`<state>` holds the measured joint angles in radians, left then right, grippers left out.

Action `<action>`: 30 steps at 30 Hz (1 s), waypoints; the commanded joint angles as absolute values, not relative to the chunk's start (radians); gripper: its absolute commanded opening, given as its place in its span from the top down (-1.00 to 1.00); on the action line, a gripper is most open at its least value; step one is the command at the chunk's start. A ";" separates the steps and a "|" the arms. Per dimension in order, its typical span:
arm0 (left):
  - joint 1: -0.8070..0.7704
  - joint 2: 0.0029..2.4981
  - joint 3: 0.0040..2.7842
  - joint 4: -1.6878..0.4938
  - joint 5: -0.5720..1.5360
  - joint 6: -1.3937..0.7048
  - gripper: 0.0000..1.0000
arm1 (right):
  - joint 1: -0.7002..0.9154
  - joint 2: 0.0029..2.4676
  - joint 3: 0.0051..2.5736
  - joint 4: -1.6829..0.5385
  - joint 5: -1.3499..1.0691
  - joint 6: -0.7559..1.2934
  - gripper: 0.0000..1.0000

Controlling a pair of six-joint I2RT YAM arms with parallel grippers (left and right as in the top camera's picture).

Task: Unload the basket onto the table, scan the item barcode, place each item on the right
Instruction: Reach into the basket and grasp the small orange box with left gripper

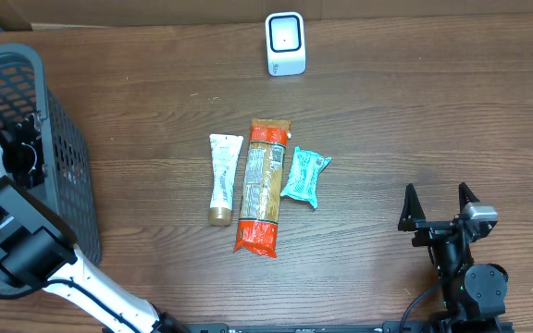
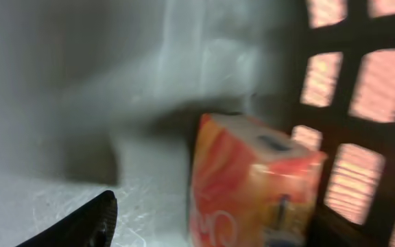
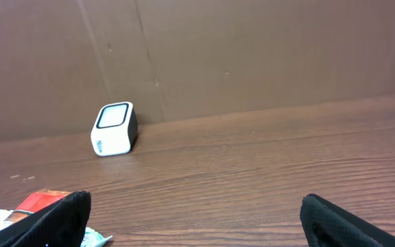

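Worktop (image 1: pixel 415 111) of dark wood carries a grey basket (image 1: pixel 68 176) at its left edge, and the left gripper (image 1: pixel 21 148) reaches down inside this basket. The left wrist camera shows only one dark finger (image 2: pixel 88 223), at the bottom left, so I cannot tell if the jaws are spread or pressing on something. An orange and white box (image 2: pixel 245 185) stands on the basket floor, close beside the lattice wall. The view is blurred, but the finger looks apart from it. A white scanner (image 1: pixel 285 43) stands at the far edge, near the middle. In the centre lie a white tube (image 1: pixel 222 178), a long orange packet (image 1: pixel 262 185) and a teal packet (image 1: pixel 303 176), side by side. The right gripper (image 1: pixel 438 199) is at the near right corner, jaws spread wide, holding nothing.
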<state>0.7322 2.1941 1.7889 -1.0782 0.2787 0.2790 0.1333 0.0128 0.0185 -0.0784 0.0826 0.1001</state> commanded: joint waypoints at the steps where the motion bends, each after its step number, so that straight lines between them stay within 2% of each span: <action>1: 0.724 2.204 1.759 -1.063 0.207 0.239 -0.25 | 0.134 0.003 0.008 -0.074 0.085 0.096 -1.00; 5: 0.724 2.204 1.758 -1.060 0.202 0.220 0.27 | 0.134 0.003 0.008 -0.074 0.085 0.096 -1.00; 11: 0.724 2.199 1.766 -1.074 0.199 0.193 0.87 | 0.134 0.003 0.008 -0.074 0.085 0.096 -1.00; 12: 0.724 2.196 1.766 -1.077 0.199 0.189 0.92 | 0.134 0.003 0.008 -0.074 0.085 0.096 -1.00; 19: 0.727 2.112 1.832 -1.106 0.199 0.090 0.91 | 0.134 0.003 0.008 -0.074 0.085 0.096 -1.00; 25: 0.727 1.948 2.002 -1.150 0.203 -0.035 0.92 | 0.134 0.003 0.008 -0.074 0.085 0.096 -1.00; 30: 0.725 1.785 2.136 -1.146 0.366 -0.068 0.91 | 0.134 0.003 0.008 -0.074 0.085 0.096 -1.00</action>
